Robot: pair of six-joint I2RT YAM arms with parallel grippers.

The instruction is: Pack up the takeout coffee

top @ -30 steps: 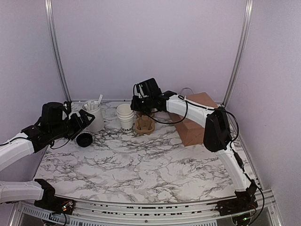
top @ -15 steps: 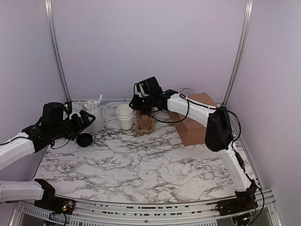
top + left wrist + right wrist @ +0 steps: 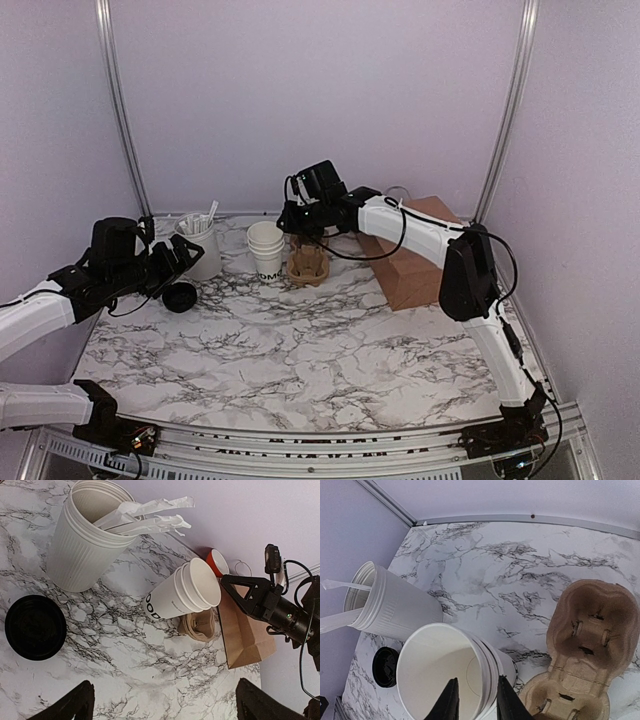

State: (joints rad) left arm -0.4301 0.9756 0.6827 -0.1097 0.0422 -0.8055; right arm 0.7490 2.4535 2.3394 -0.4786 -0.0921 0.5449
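Low in the frame, the right gripper (image 3: 475, 702) is straddling the rim of the top cup (image 3: 435, 675), fingers apart; closing gently should avoid crushing it.

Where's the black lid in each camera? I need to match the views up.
Top external: black lid on the left side, just in front of the white canister.
Left wrist: lid at the left edge, below the canister.
Right wrist: lid at lower left, below the canister.
Shared landmark: the white canister.
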